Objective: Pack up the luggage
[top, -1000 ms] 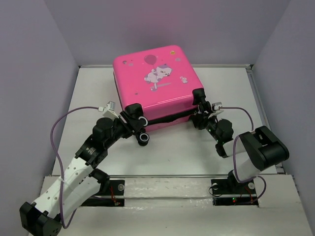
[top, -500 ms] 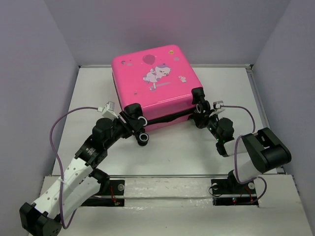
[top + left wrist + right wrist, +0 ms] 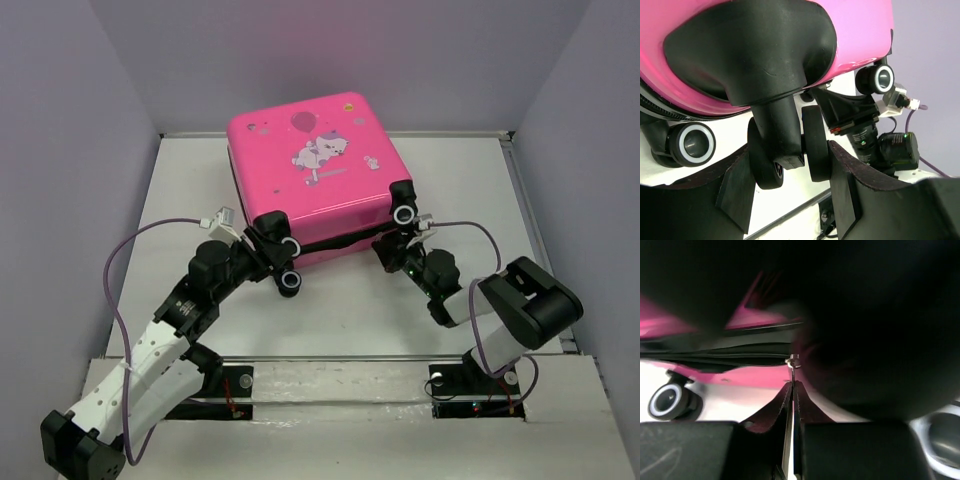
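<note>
The pink luggage (image 3: 300, 190) lies closed and flat at the back middle of the table, print side up, black zipper seam (image 3: 340, 243) along its near edge. My left gripper (image 3: 272, 240) is at the near left corner, shut on a black caster wheel (image 3: 790, 150), one finger (image 3: 735, 192) on each side of the twin wheel. My right gripper (image 3: 393, 246) is at the near edge close to the right corner. In the right wrist view it (image 3: 792, 392) is shut on the thin metal zipper pull (image 3: 792, 362). A dark blurred shape hides most of that view.
Other caster wheels show at the near left (image 3: 290, 283) and near right (image 3: 404, 213) corners. The white table (image 3: 350, 310) is walled by grey panels on both sides and behind. A metal rail (image 3: 330, 357) crosses in front of the arm bases.
My right gripper has slid left along the luggage's near edge, away from the right corner, uncovering that corner's wheel. The left gripper has stayed on its wheel.
</note>
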{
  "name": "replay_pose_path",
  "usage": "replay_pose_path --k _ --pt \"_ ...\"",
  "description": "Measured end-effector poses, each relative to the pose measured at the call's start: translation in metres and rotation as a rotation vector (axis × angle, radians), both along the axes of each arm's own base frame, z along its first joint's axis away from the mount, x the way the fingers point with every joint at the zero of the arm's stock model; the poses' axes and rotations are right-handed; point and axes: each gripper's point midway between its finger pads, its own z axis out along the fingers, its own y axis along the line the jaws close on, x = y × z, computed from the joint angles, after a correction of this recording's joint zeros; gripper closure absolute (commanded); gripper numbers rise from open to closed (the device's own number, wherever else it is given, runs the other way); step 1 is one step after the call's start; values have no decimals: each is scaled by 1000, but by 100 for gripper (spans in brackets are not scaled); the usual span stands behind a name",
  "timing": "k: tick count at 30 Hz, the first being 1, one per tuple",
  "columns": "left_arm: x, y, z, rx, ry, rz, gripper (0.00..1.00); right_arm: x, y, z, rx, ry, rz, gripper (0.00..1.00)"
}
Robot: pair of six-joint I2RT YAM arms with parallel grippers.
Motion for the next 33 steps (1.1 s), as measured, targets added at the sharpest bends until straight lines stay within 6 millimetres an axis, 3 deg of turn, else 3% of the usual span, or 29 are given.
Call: replay_pose_path --k 4,7,9,15,17,24,28,30,31,32,33 --pt "1 -4 -2 -9 11 -14 94 -17 37 -4 0 -17 48 93" --pt "2 -9 -3 -19 20 -30 94 -25 79 1 16 -53 85 93" --pt "2 -13 -2 -31 25 -45 94 -40 104 -2 13 -54 141 93" --pt "1 -30 1 -75 44 -112 94 -91 204 17 32 -108 357 93" --pt "-1 -35 2 -81 58 -138 94 -103 224 18 31 -112 384 93" --pt "3 -37 11 -78 68 -142 94 -104 258 31 122 -88 372 93" --pt "5 -33 11 -79 69 -119 94 -101 260 31 154 -61 347 93" --pt "4 -34 12 -85 74 -123 94 -103 255 30 152 -52 332 80" --pt "3 -36 12 -91 76 -130 90 -107 250 29 146 -47 327 66" --pt "1 -38 12 -96 77 -139 86 -112 245 31 147 -45 329 47" --pt "0 -39 11 -105 75 -142 80 -121 241 33 145 -42 347 40"
